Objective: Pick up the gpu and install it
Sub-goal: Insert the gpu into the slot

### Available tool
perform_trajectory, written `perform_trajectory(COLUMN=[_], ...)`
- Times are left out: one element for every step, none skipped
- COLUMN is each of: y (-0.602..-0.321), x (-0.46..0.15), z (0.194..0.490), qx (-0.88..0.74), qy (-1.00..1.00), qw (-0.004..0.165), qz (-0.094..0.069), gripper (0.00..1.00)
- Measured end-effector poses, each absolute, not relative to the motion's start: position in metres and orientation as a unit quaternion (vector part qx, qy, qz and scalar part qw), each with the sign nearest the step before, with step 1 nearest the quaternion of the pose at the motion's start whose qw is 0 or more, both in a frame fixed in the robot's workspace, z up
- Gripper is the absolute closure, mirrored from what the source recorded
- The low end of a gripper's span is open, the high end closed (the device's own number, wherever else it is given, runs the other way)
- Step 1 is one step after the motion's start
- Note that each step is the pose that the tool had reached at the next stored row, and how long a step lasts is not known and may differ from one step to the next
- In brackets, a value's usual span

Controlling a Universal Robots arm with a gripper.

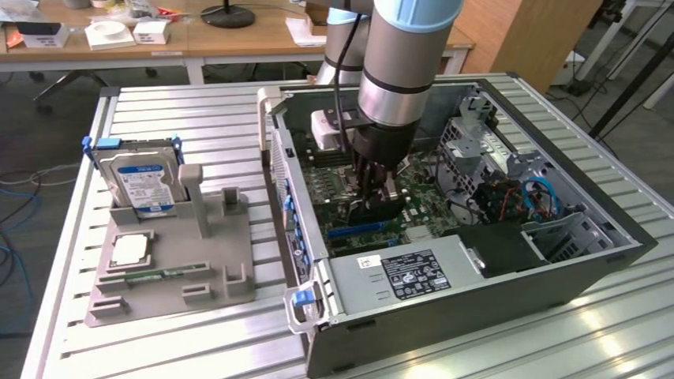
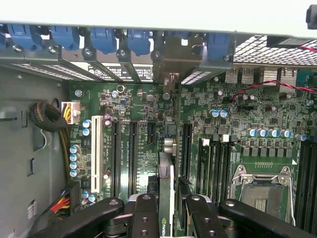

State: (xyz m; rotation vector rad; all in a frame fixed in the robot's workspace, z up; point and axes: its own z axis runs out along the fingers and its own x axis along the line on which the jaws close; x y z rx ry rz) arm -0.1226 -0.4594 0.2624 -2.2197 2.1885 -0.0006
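Observation:
The gpu (image 2: pixel 166 173) appears edge-on in the wrist view, a thin green board with a black cooler, standing upright over the motherboard's expansion slots (image 2: pixel 132 153). Its silver end bracket (image 2: pixel 171 67) reaches the rear slot openings of the case. My gripper (image 2: pixel 168 201) is shut on the card, with one black finger (image 2: pixel 144 213) on each side of it. In the exterior view the gripper (image 1: pixel 377 188) is lowered inside the open computer case (image 1: pixel 569 268), and the black card (image 1: pixel 374 213) hangs below it, close above the motherboard (image 1: pixel 421 197).
A grey fixture (image 1: pixel 169 276) on the table to the exterior view's left holds a hard drive (image 1: pixel 142 181), a CPU (image 1: pixel 129 249) and a memory stick (image 1: pixel 158 275). Inside the case are the power supply (image 1: pixel 416 272), blue cables (image 1: pixel 537 197), a CPU socket (image 2: pixel 262 191) and memory slots (image 2: pixel 218 163).

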Motion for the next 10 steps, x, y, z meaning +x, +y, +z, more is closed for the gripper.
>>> perform_trajectory(y=[-0.4594, -0.4594, -0.4594, -0.4594, -0.4594, -0.4594, -0.4594, -0.4594, -0.4594, -0.4594], x=[-0.1226, -0.1226, -0.1226, -0.1226, -0.1226, -0.1226, -0.1226, -0.1226, -0.1226, -0.1226], z=[0.2623, 0.2619, 0.2617, 0.2616, 0.2616, 0.2616, 0.2616, 0.2613, 0.2607, 0.2607], qx=[-0.712, -0.712, -0.712, -0.712, -0.712, -0.712, -0.712, -0.712, -0.712, -0.712], qy=[0.702, 0.702, 0.702, 0.702, 0.702, 0.702, 0.702, 0.702, 0.702, 0.702], qw=[0.012, 0.012, 0.012, 0.012, 0.012, 0.012, 0.012, 0.012, 0.013, 0.012], qz=[0.0, 0.0, 0.0, 0.0, 0.0, 0.0, 0.0, 0.0, 0.0, 0.0], gripper=[0.74, 0.74, 0.74, 0.74, 0.74, 0.74, 0.74, 0.74, 0.74, 0.74])
